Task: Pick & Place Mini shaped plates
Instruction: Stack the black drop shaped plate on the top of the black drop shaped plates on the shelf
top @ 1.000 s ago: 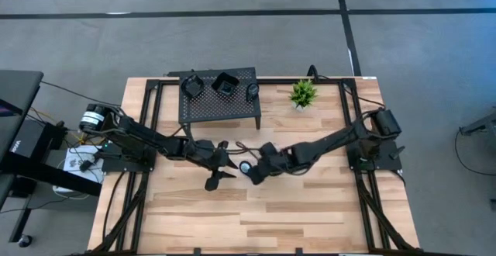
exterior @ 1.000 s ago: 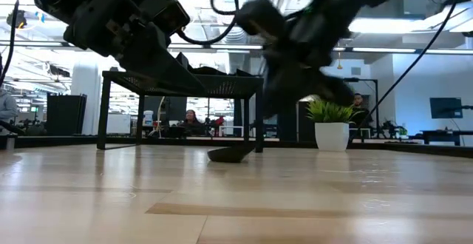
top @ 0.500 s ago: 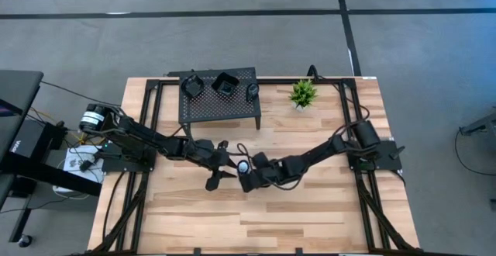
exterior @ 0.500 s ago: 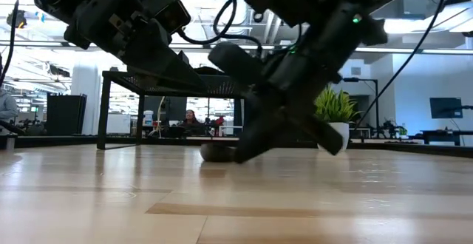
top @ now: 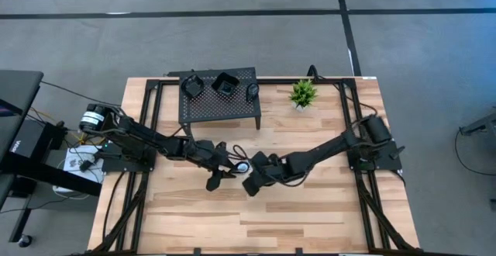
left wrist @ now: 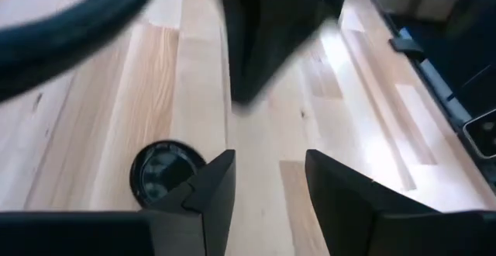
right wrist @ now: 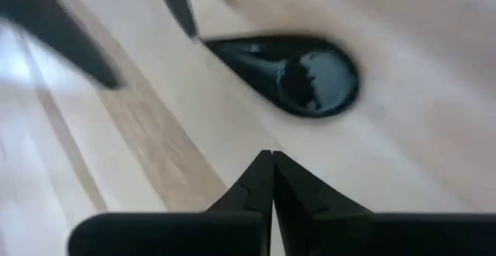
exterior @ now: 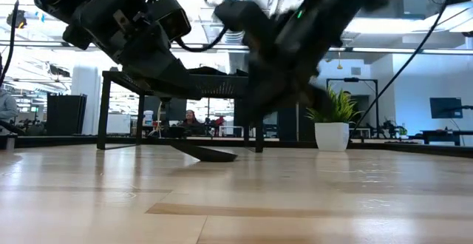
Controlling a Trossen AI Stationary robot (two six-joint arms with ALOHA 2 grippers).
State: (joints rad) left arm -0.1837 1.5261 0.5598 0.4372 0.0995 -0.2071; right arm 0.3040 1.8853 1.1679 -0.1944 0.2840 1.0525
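A glossy black teardrop-shaped plate (right wrist: pixel 298 74) lies flat on the wooden table, ahead of my shut right gripper (right wrist: pixel 271 157) and apart from its fingertips. In the high view it (top: pixel 211 183) sits left of that gripper (top: pixel 249 186). My left gripper (left wrist: pixel 267 178) is open and hovers over the table's middle (top: pixel 225 161). The same plate (left wrist: pixel 159 174) lies beside one of its fingers (left wrist: pixel 213 190); I cannot tell whether they touch. Three more plates (top: pixel 225 83) rest on top of the black perforated stand (top: pixel 219 108).
The stand is at the far middle of the table, and a small green potted plant (top: pixel 303 93) is to its right. Both arms meet over the table's centre, close together. Bare wood lies toward the near edge (top: pixel 256 225). People sit in the room beyond (exterior: pixel 191 117).
My right gripper swung toward the table's left and near edge, dipped low beside the teardrop plate, then rose again. In the low view the plate now shows longer and a little farther left. My left gripper stayed open and nearly still.
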